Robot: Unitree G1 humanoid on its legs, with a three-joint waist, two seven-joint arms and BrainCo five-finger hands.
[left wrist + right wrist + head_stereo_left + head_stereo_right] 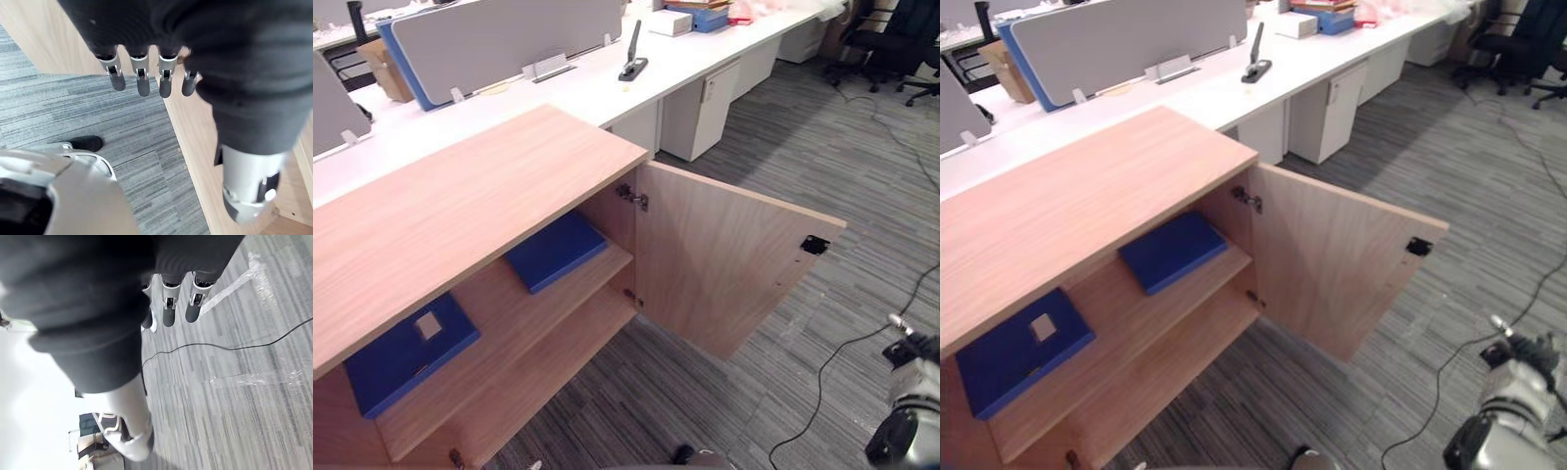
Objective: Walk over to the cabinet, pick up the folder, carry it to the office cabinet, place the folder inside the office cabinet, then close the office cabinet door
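**Open office cabinet with two folders on its shelf; both hands empty**

An office cabinet (460,196) of pale wood-grain board is shown with a flat rectangular top. Its door (724,255) is swung wide open on two small metal hinges (631,196), and a small black catch (815,245) is fixed near the door's free edge.

A blue folder (556,250), thin, rectangular and matt, is laid flat on the upper shelf (509,304) at the end nearer the hinges. A labelled blue folder (409,352) is laid flat on the same shelf, well apart from the first. A pale square patch is carried on its cover; whether writing is borne on it cannot be told.

The left hand (143,81) is seen in its wrist view above the carpet (862,176) and a wooden edge, its fingers straight and nothing held. The right hand (168,308) is seen likewise above the carpet, fingers extended and empty.

The carpet is grey with a fine striped weave, laid in tiles. Behind the cabinet a long white table (607,83) is fitted with smooth grey divider panels (499,39), and a white pedestal (700,113) is set beneath it.
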